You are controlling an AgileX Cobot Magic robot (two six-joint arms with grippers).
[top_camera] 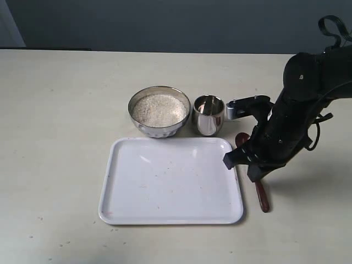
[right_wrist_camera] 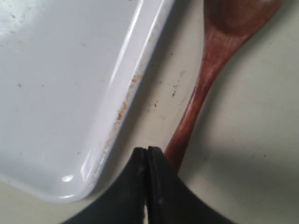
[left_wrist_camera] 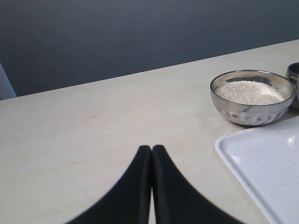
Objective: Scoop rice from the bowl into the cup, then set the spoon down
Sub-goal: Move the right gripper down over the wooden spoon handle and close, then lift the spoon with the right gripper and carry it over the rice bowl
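The bowl (top_camera: 160, 130) holds a heap of rice (top_camera: 159, 109), with the cup (top_camera: 209, 119) just to its right. The spoon (top_camera: 263, 198) lies flat on the table beside the tray's right edge. In the right wrist view the spoon (right_wrist_camera: 205, 70) runs past the fingertips. My right gripper (right_wrist_camera: 147, 150) is shut and empty, its tip over the strip of table between tray and handle; in the exterior view this right gripper (top_camera: 242, 164) hangs low over the spoon. My left gripper (left_wrist_camera: 152, 148) is shut on nothing, over bare table left of the bowl (left_wrist_camera: 252, 115), rice (left_wrist_camera: 250, 92) and cup (left_wrist_camera: 294, 74).
A white tray (top_camera: 165, 181) lies in front of the bowl and cup, with small stains along its rim (right_wrist_camera: 122, 109). Its corner shows in the left wrist view as the tray (left_wrist_camera: 266, 163). The right arm hides the middle of the spoon handle.
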